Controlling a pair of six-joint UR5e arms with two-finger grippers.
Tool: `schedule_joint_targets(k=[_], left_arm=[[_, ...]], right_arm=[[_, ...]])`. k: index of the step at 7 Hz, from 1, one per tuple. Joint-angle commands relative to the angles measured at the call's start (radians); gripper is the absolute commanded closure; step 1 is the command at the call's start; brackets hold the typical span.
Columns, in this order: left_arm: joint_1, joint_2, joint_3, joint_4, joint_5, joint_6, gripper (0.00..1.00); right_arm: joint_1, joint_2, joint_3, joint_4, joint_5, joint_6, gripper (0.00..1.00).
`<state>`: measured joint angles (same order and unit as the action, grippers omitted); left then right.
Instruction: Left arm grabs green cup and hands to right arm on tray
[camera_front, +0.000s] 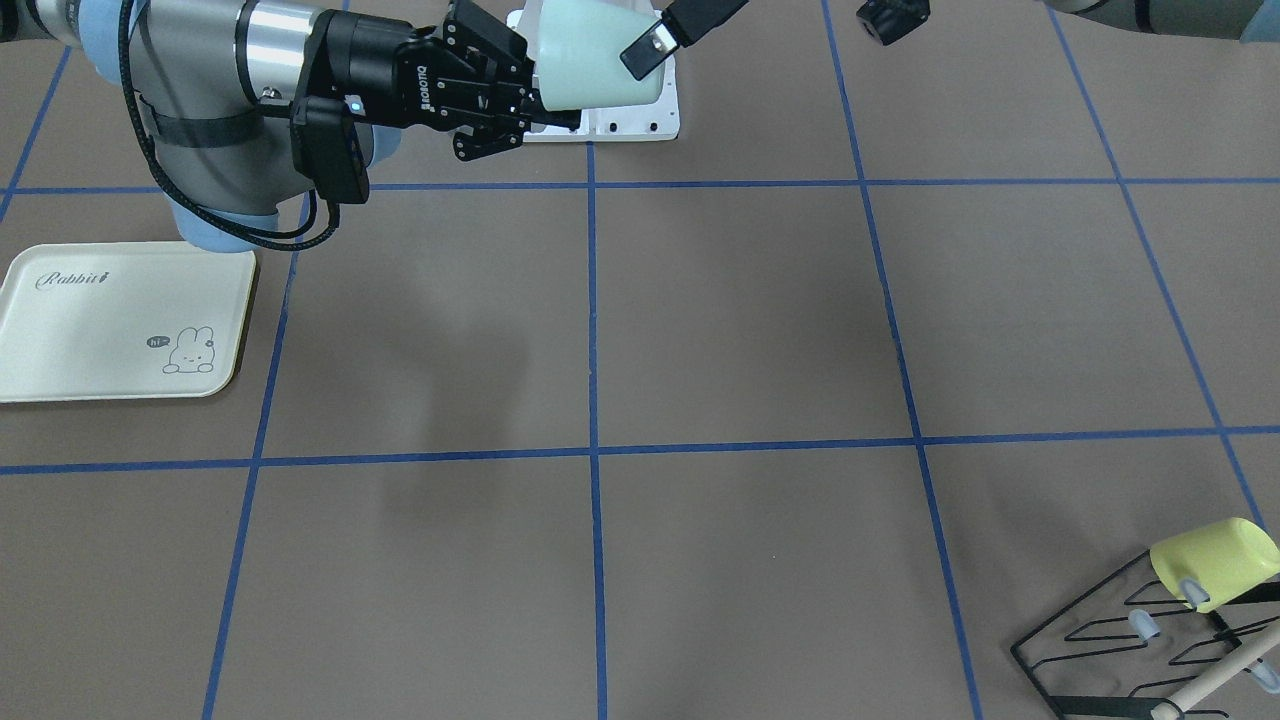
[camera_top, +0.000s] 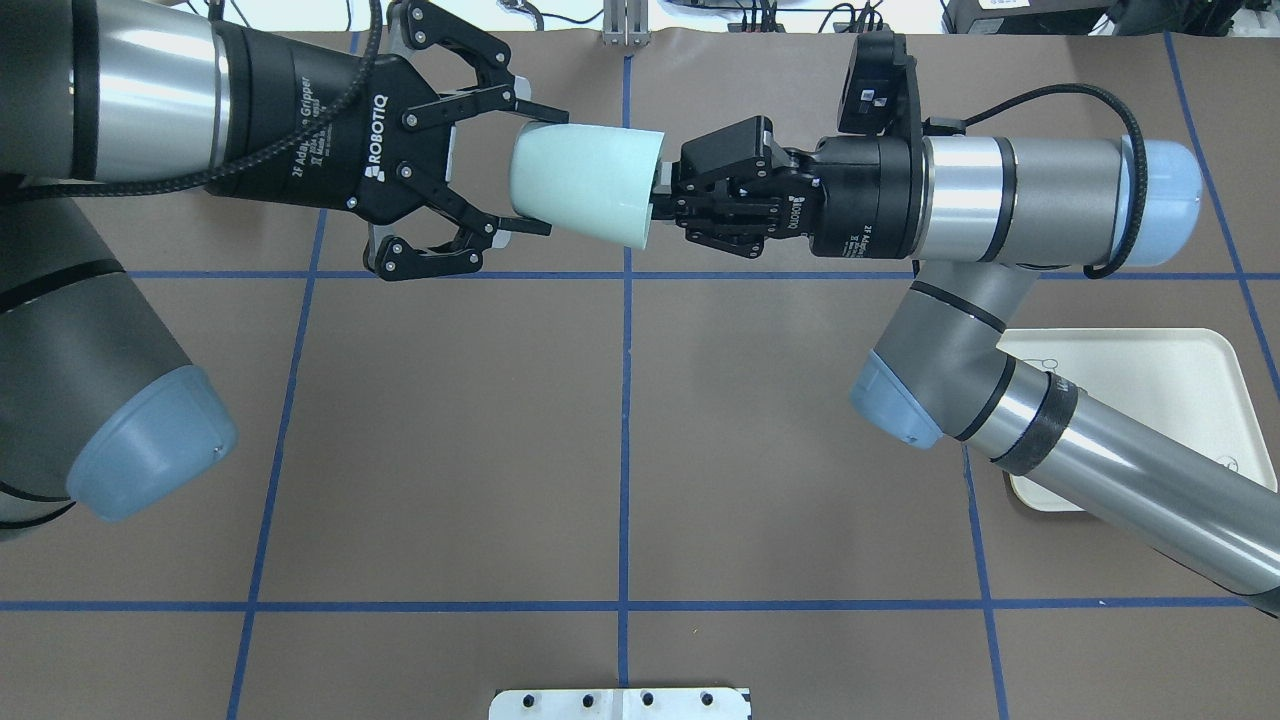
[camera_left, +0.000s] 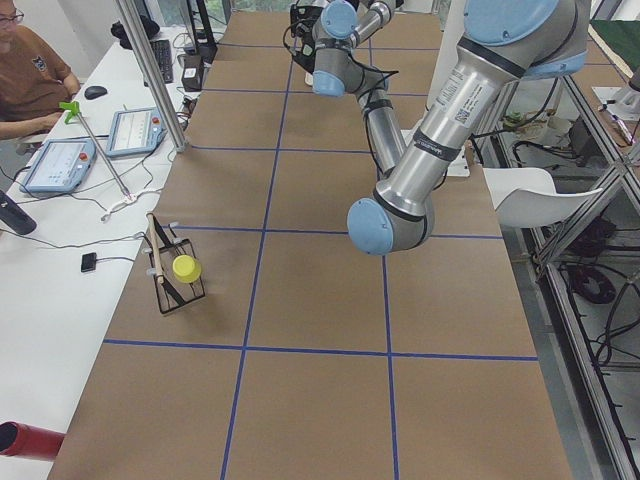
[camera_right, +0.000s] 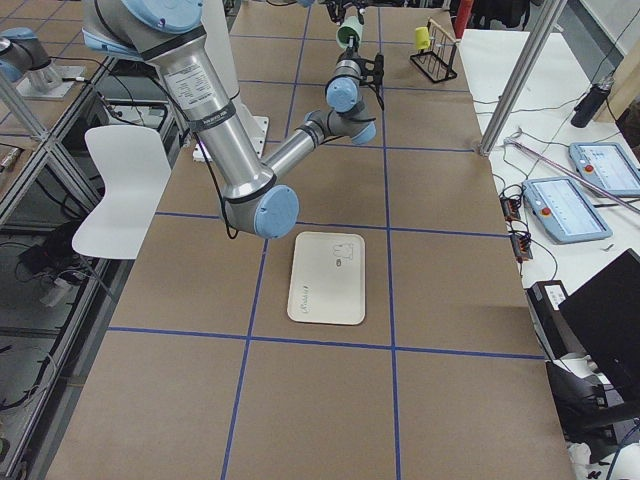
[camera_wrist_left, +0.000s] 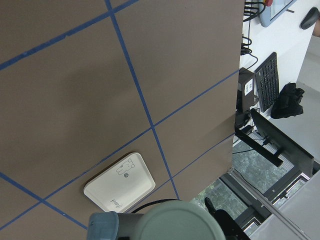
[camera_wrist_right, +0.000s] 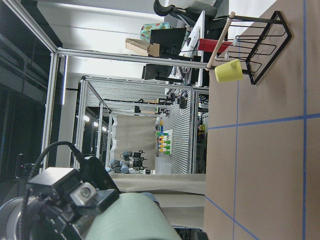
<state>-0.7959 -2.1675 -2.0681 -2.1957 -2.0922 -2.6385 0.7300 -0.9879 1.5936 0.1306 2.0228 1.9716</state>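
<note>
The pale green cup (camera_top: 585, 185) hangs sideways in mid-air between both arms, over the table's robot side. My right gripper (camera_top: 662, 195) is closing on the cup's wide rim. My left gripper (camera_top: 535, 168) is closed on the cup's narrow base. In the front-facing view one left finger (camera_front: 650, 45) lies against the green cup (camera_front: 600, 55), and the right gripper (camera_front: 545, 100) is closing on the other end. The cream tray (camera_top: 1150, 370) lies flat below the right arm and has nothing on it.
A yellow cup (camera_front: 1215, 560) sits on a black wire rack (camera_front: 1100, 640) at the table's far corner on my left side. A white mounting plate (camera_front: 640, 120) lies under the held cup. A person sits at a side desk (camera_left: 30, 70).
</note>
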Motion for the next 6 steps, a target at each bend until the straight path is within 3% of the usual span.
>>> schedule_joint_targets(k=[1, 2, 3, 6], left_arm=[[0.000, 0.000, 0.000, -0.004, 0.000, 0.000, 1.00], [0.000, 0.000, 0.000, -0.006, 0.000, 0.002, 0.85], [0.000, 0.000, 0.000, -0.006, 0.001, 0.003, 0.01], [0.000, 0.001, -0.001, -0.007, 0.000, 0.012, 0.00]], right_arm=[[-0.003, -0.002, -0.001, 0.000, -0.001, 0.000, 0.74], [-0.003, -0.003, -0.001, 0.000, -0.003, 0.001, 0.84], [-0.003, -0.008, -0.001, 0.000, -0.003, 0.003, 1.00], [-0.003, -0.009, 0.000, 0.000, -0.003, 0.003, 1.00]])
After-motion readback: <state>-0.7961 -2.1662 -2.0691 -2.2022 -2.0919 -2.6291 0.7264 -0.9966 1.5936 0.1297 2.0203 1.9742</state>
